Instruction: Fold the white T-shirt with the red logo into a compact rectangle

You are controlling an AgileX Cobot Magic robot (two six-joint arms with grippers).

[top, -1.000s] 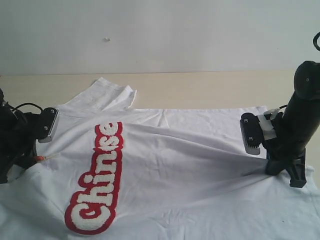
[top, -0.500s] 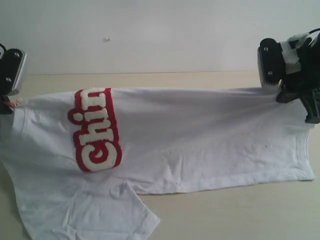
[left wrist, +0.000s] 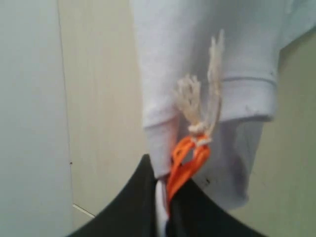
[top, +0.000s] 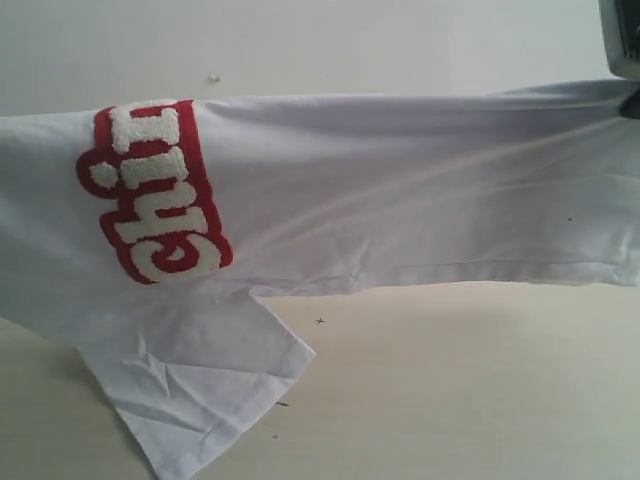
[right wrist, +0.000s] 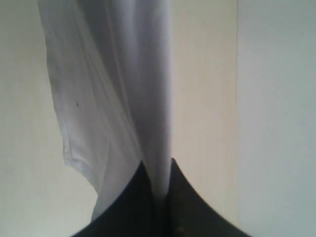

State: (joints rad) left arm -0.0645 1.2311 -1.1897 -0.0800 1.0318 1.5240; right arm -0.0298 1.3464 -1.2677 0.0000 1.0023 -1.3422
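Note:
The white T-shirt point(top: 400, 190) hangs stretched across the exterior view, lifted well above the table, one sleeve point(top: 200, 380) dangling at lower left. The red logo point(top: 150, 190) stands on end near the left, partly folded over the top edge. My left gripper point(left wrist: 162, 190) is shut on the shirt's collar edge point(left wrist: 160, 148), the orange tag point(left wrist: 185, 160) pinched beside it; it is out of the exterior view. My right gripper point(right wrist: 159, 185) is shut on a bunched fold of white T-shirt fabric point(right wrist: 148, 98); only a corner of that arm point(top: 622, 40) shows at top right.
The pale wooden table point(top: 450, 390) lies under the hanging shirt, with a white wall point(top: 350, 50) behind. A small dark mark point(top: 319, 321) sits on the tabletop near the sleeve.
Both grippers have risen steeply, carrying the shirt from lying on the table to hanging in the air. The left arm has left the exterior view and the right arm nearly so.

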